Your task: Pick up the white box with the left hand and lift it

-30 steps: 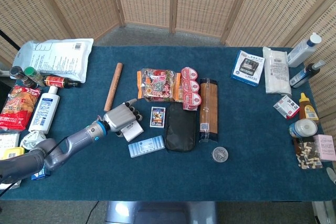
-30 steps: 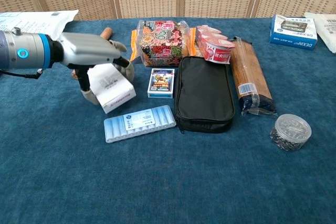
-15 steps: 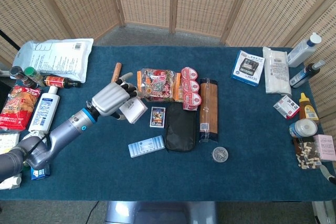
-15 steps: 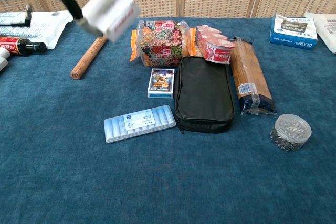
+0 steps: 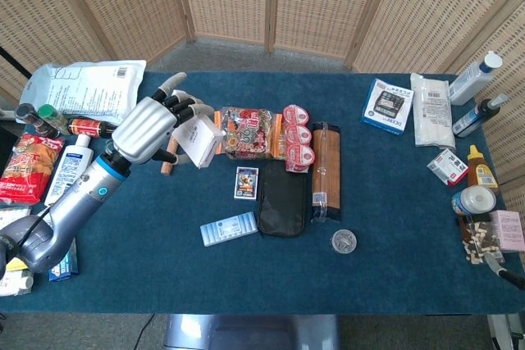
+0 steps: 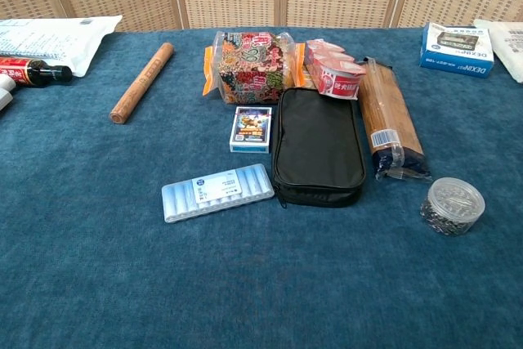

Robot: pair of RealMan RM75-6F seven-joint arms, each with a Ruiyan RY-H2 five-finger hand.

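Note:
My left hand (image 5: pixel 152 127) is raised well above the blue table and grips the white box (image 5: pixel 198 138), which tilts in the fingers near the left end of the snack bag. Only the head view shows hand and box; both are above the top of the chest view. The right hand just appears at the right edge of the head view.
Below the hand lies a wooden rolling pin (image 6: pixel 142 82). Nearby are a colourful snack bag (image 6: pixel 248 66), a card deck (image 6: pixel 252 129), a black pouch (image 6: pixel 318 149), a light blue strip pack (image 6: pixel 217 192) and a biscuit sleeve (image 6: pixel 391 118). Bottles (image 5: pixel 70 168) and packets crowd the left edge.
The left hand has lifted the white box from the table, rising up and away from me until both left the chest view.

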